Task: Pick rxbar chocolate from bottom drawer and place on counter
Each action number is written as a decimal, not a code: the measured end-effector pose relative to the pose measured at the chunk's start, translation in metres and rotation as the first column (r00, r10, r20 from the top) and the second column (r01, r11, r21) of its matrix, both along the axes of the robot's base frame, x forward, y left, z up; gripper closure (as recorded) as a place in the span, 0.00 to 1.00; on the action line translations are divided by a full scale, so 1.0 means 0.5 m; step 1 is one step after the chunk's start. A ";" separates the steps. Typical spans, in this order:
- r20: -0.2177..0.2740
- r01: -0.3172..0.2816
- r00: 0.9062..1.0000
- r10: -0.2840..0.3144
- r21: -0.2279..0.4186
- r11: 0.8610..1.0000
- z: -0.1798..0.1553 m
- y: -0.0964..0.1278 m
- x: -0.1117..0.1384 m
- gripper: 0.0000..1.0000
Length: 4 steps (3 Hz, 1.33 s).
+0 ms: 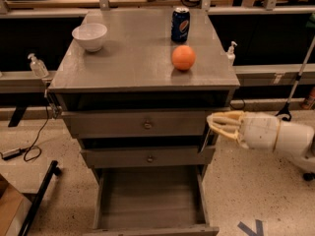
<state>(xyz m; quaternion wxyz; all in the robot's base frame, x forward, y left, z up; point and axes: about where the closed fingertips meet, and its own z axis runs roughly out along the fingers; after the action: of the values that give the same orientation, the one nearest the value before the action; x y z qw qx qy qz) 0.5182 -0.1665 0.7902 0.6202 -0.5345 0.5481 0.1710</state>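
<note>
My gripper (213, 125) reaches in from the right, beside the cabinet's right front corner at the height of the two upper drawers. Its cream fingers are shut on the rxbar chocolate (204, 143), a thin dark bar hanging down at a slant from the fingertips, next to the middle drawer's right end. The bottom drawer (147, 200) is pulled out, and its grey floor shows nothing on it. The counter (133, 58) lies above and to the left of the gripper.
On the counter stand a white bowl (89, 36) at the back left, a blue soda can (180, 24) at the back right and an orange (183, 58) in front of the can. Two upper drawers with knobs (147, 125) are closed. A black bar (39, 195) lies on the floor to the left.
</note>
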 end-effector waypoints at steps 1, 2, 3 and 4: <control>0.056 -0.008 0.998 0.012 -0.071 0.997 0.085 0.004 0.010 1.00; 0.148 -0.028 0.987 0.054 -0.174 0.984 0.206 0.048 0.039 1.00; 0.196 -0.043 0.977 0.089 -0.228 0.973 0.271 0.086 0.060 1.00; 0.223 -0.050 0.969 0.107 -0.247 0.968 0.325 0.118 0.104 1.00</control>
<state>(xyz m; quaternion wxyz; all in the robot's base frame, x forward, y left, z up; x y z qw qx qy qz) 0.5702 -0.1075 0.9526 0.6043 -0.6432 0.4659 0.0638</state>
